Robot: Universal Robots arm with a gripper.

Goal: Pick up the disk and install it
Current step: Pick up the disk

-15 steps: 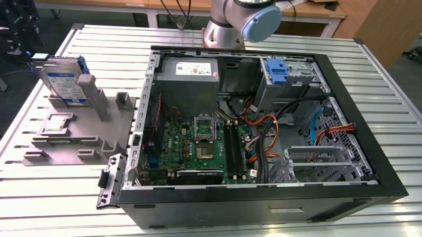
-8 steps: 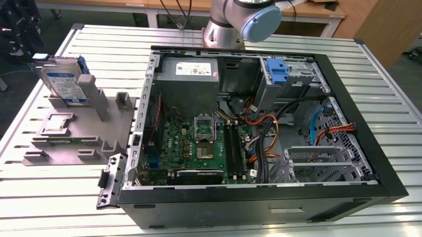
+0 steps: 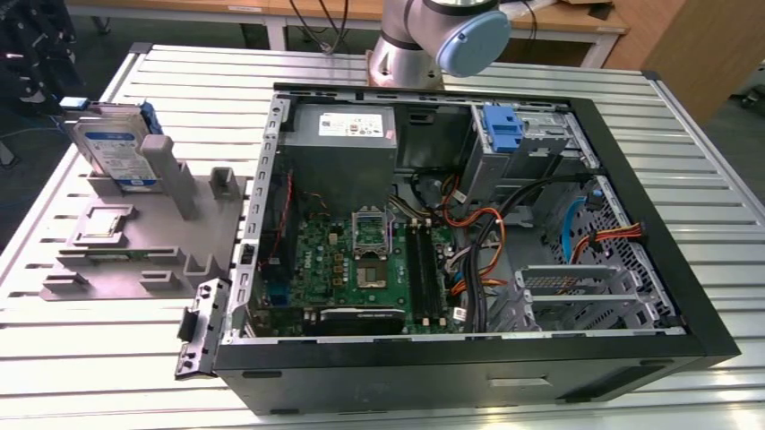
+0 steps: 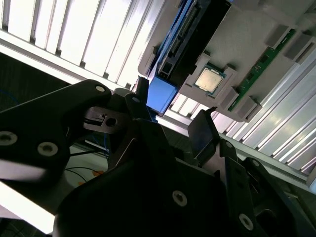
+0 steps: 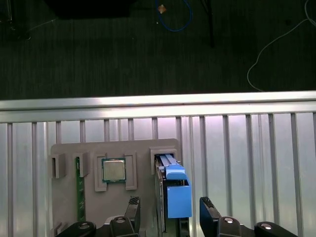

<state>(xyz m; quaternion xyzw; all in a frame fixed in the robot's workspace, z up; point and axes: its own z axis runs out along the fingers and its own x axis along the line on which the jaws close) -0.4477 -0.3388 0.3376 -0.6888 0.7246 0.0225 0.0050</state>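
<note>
Disk (image 3: 116, 148), one only, is standing upright in the single grey holder block (image 3: 167, 179) on the slatted counter (image 3: 192, 72), toward the exterior view's left of one open computer case (image 3: 478, 358). In the first wrist view the pincer (image 5: 170, 202) is partly open. Its two fingers (image 5: 134, 210) are straddling the disk's blue carrier, with gaps showing either side. One processor chip (image 5: 113, 170) and one memory stick (image 5: 80, 190) are sitting in the block nearby.

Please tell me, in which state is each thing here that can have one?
disk: upright in the grey holder block, not yet picked up
pincer: open, one finger on each side of the disk, apart from it
computer case: lying on its side, open
processor: flat in a recess of that block
</note>
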